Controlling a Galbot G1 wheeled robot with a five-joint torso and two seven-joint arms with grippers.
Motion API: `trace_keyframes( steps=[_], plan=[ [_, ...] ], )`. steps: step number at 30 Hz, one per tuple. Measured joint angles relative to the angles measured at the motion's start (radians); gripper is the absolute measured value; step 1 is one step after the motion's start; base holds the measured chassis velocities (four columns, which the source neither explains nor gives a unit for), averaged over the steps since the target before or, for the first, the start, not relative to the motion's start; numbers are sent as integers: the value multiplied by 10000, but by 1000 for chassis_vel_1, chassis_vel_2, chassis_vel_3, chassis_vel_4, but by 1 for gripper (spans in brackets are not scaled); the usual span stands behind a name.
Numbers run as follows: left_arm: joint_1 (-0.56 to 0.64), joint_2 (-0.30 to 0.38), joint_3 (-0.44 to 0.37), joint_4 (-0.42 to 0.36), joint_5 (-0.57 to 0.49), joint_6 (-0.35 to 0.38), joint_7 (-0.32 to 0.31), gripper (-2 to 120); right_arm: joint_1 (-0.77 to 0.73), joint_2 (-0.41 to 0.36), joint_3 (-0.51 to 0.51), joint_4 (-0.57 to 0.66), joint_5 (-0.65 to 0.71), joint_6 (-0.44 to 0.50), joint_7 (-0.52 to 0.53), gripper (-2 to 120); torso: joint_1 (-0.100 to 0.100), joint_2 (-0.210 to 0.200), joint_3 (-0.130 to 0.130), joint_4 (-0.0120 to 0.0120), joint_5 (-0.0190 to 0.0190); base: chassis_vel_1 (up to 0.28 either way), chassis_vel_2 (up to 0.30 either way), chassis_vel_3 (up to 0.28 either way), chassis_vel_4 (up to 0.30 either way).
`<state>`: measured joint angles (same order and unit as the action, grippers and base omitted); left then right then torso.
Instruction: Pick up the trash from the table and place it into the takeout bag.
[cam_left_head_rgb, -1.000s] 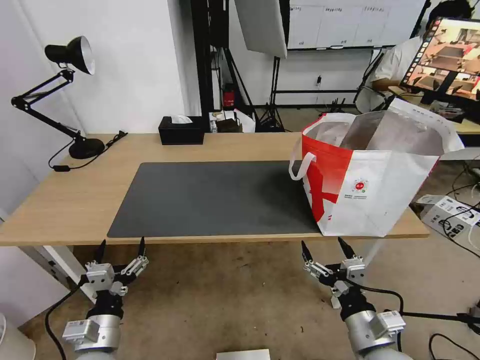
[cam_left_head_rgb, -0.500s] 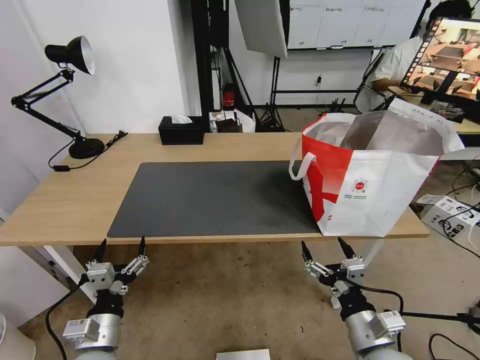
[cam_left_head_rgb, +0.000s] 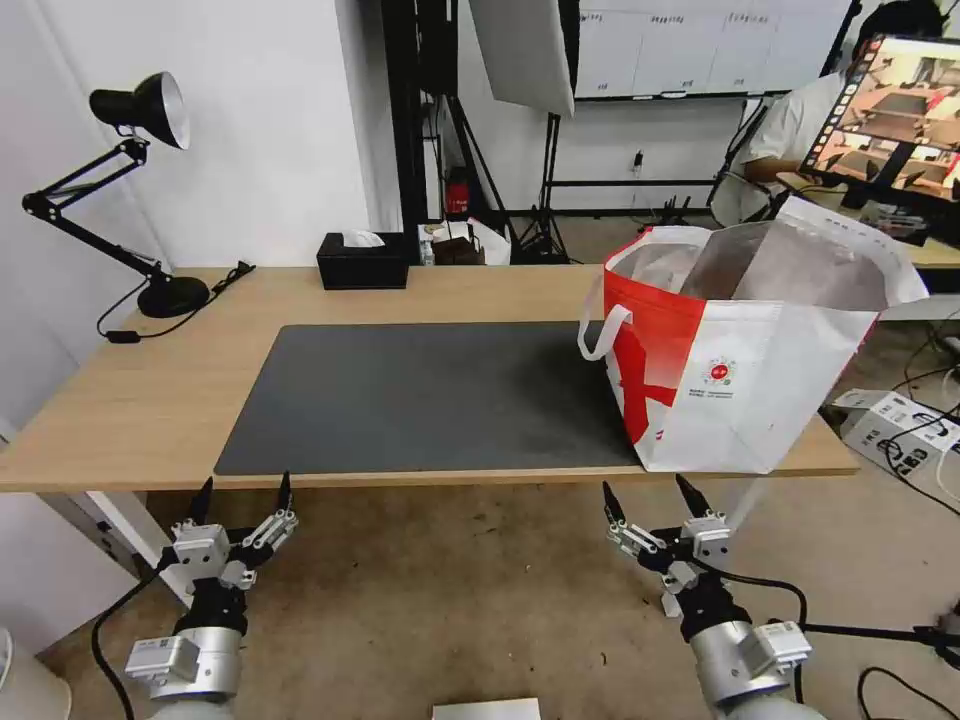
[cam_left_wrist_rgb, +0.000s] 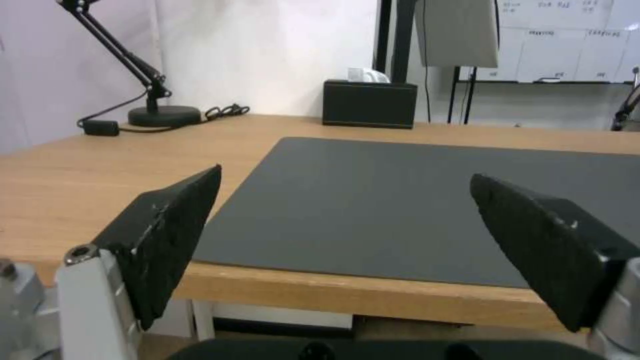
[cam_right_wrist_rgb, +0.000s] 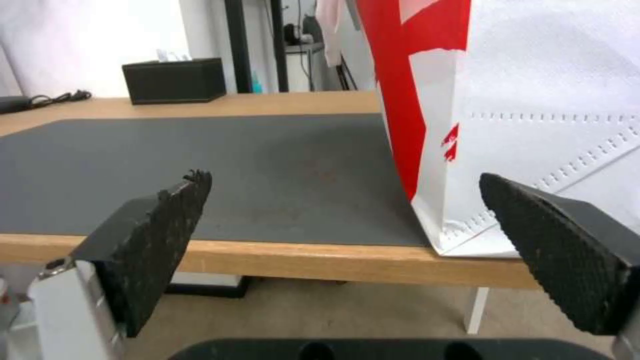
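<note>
From the head camera, both hands hung low before the bench (cam_left_head_rgb: 150, 400): left hand (cam_left_head_rgb: 243, 495) spread wide, right hand (cam_left_head_rgb: 650, 497) spread wide, each holding nothing. The takeout bag (cam_left_head_rgb: 740, 370) stood upright at the bench's right end, partly on the dark mat (cam_left_head_rgb: 420, 395). Left wrist: black fingers (cam_left_wrist_rgb: 167, 235) apart, tissue box (cam_left_wrist_rgb: 370, 104) far behind. Right wrist: fingers (cam_right_wrist_rgb: 153, 240) apart, bag just ahead.

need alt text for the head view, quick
Tall red-and-white takeout bag stands open at the right end of a long light-wood table with a dark grey mat. Both open grippers, left and right, wait below the near edge.
</note>
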<state>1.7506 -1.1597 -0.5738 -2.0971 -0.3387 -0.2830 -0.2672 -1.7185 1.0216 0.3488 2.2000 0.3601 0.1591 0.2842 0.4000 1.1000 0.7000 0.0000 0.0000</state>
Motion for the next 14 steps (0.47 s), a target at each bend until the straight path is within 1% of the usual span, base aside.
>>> trace_keyframes(
  steps=[14],
  plan=[
    [0,1,1,0,-2,5,-3,100,0,0,0,0,0,0,0,100,0,0,0,0,0,0,0,0,0]
  ],
)
